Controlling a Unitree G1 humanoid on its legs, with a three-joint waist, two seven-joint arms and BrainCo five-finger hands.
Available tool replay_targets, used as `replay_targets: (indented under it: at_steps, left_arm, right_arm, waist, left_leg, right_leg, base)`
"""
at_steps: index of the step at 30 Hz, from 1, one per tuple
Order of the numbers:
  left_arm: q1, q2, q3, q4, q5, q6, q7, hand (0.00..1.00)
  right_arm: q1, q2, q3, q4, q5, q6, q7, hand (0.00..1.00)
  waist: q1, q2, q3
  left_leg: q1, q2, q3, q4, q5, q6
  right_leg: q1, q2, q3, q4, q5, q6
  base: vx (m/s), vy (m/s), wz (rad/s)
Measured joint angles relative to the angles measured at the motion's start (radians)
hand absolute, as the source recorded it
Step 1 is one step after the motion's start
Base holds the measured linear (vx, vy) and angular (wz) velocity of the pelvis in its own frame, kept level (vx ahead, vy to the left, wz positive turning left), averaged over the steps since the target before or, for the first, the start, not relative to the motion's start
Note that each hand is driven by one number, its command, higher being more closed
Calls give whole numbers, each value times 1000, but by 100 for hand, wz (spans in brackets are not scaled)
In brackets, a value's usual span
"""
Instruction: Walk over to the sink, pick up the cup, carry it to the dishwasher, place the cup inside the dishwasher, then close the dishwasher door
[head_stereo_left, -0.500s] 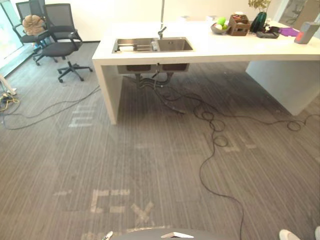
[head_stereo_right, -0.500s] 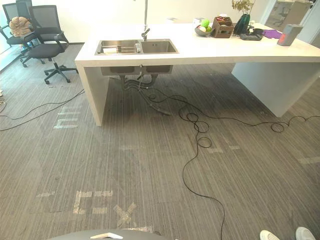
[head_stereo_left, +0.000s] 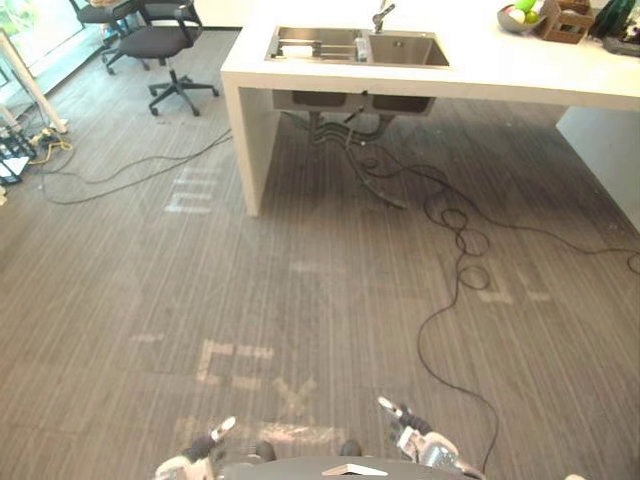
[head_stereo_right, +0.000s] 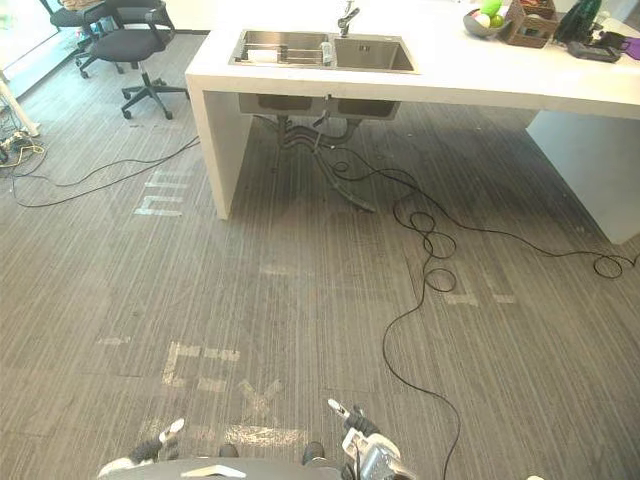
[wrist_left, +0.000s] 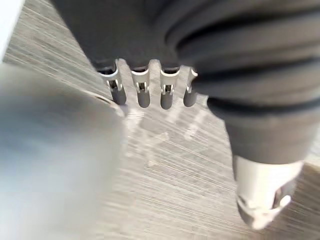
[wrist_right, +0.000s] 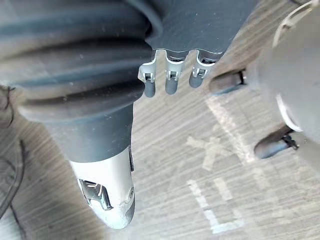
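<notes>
The steel double sink (head_stereo_left: 358, 47) is set in the near-left end of a white counter (head_stereo_left: 500, 75) a few steps ahead, with a tap (head_stereo_left: 380, 15) behind it. A metal rack lies in its left basin; what else the basins hold is too small to tell. My left hand (head_stereo_left: 195, 455) and right hand (head_stereo_left: 418, 438) hang low at the bottom edge, far from the sink. In the left wrist view the fingers (wrist_left: 142, 92) hang straight with nothing in them. The right hand's fingers (wrist_right: 170, 80) are straight too, over bare carpet.
Black cables (head_stereo_left: 455, 240) loop over the carpet from under the sink toward the right. Office chairs (head_stereo_left: 165, 45) stand at the far left, with more cords (head_stereo_left: 25, 150) beside them. A bowl of green fruit (head_stereo_left: 518, 16) sits on the counter. Tape marks (head_stereo_left: 240, 365) lie ahead.
The whole picture has shifted: the camera has come closer to the counter and tipped down. Both hands now show at the bottom edge.
</notes>
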Motion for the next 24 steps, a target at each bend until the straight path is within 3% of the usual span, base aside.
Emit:
replay_targets:
  at_steps: [4, 9, 10, 12, 19, 24]
  left_arm:
    - [-65, -11, -7, -52, 34, -30, 126, 0]
    - [-110, -10, -8, -76, 177, -42, 272, 0]
    - [-109, -10, -9, -75, 199, -53, 285, 0]
    - [-90, -10, -26, -109, 297, -117, 348, 0]
    - [-52, -14, -31, -173, 397, -115, 365, 0]
    - [-7, -18, -24, -97, 403, -112, 362, 0]
  right_arm:
    - [-17, -10, 34, -62, -52, -13, -10, 0]
    - [-24, -30, 68, -63, -351, -49, -28, 0]
    - [-25, -34, 80, -63, -364, -54, -28, 0]
    - [-25, -48, 115, -66, -366, -57, -33, 0]
    - [-19, -49, 149, -95, -359, -48, -60, 0]
    - [0, -44, 156, -94, -302, -11, -18, 0]
  waist:
    - [-9, -10, 8]
    - [-28, -8, 14]
    - [-28, -8, 14]
    - [-27, -8, 16]
    - [-27, 2, 26]
    - [-22, -1, 28]
  left_leg:
    - [1, -1, 1, 0, 3, 2]
    - [20, -2, 2, 1, 2, 1]
    - [20, -2, 2, 1, 2, 1]
    - [26, -2, 2, 1, 3, 1]
    - [36, -1, 19, 0, 3, 2]
    - [59, 4, 50, 0, -2, -2]
  right_leg:
    - [2, -1, 3, 0, 4, 0]
    - [19, -1, 5, 2, 5, 0]
    - [19, -1, 5, 3, 5, 0]
    - [27, -1, 5, 4, 6, 0]
    - [28, 0, 27, 0, 12, -4]
    - [32, 7, 61, 1, 14, -6]
  base:
    - [-31, 13, -2]
    - [-5, 8, -2]
    - [0, 0, 0]
    - [-36, 5, 2]
    - [-48, 12, -6]
    - [-12, 5, -22]
